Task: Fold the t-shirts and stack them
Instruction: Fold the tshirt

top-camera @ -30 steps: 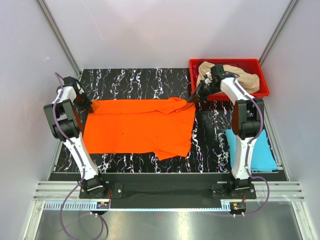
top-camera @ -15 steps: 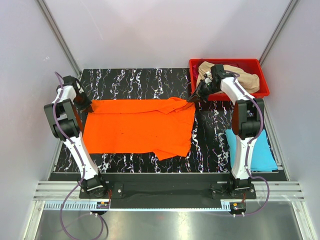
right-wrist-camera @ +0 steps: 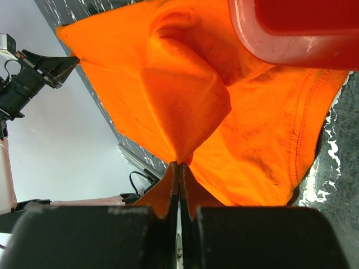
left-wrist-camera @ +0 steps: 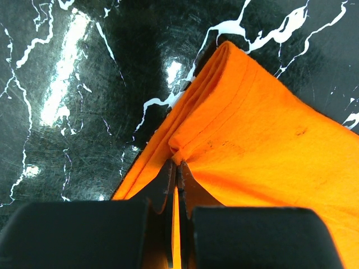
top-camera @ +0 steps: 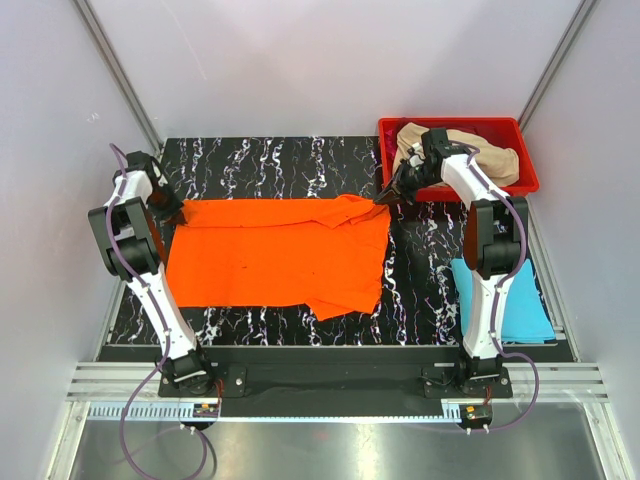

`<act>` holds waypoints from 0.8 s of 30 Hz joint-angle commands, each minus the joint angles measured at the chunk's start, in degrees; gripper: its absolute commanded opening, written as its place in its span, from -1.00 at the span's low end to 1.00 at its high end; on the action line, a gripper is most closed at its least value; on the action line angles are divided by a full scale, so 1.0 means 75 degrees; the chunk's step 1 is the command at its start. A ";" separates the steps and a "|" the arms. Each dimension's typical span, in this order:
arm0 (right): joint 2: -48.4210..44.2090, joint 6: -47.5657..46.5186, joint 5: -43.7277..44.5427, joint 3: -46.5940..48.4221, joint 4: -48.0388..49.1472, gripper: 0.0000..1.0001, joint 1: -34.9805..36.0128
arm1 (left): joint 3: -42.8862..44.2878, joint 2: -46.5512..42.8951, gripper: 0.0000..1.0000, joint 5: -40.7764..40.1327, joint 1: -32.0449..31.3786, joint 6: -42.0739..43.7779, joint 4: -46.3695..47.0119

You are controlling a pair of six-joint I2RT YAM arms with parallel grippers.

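Each pinching a far corner of the orange t-shirt [top-camera: 270, 255], the left hand [left-wrist-camera: 177, 168] and right hand [right-wrist-camera: 179, 166] should tension it evenly and steer the cloth clear of the red bin [top-camera: 528, 186].

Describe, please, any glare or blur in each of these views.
Left wrist: glare on the glossy table, the orange shirt sharp, the left claw blurred. Right wrist: the red bin and right claw soft, close to the lens. Top external: even light, sharp throughout.
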 commanded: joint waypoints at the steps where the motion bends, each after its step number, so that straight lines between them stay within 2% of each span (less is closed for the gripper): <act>1: -0.0026 -0.0084 0.0031 0.0279 -0.0025 -1.00 0.0059 | 0.0180 0.0126 -0.98 -0.0211 0.0069 0.0176 0.0081; 24: -0.0506 -0.0165 -0.0004 -0.0282 0.0010 -1.00 0.0059 | -0.0230 -0.0612 -1.00 -0.0305 0.0186 0.0094 0.0128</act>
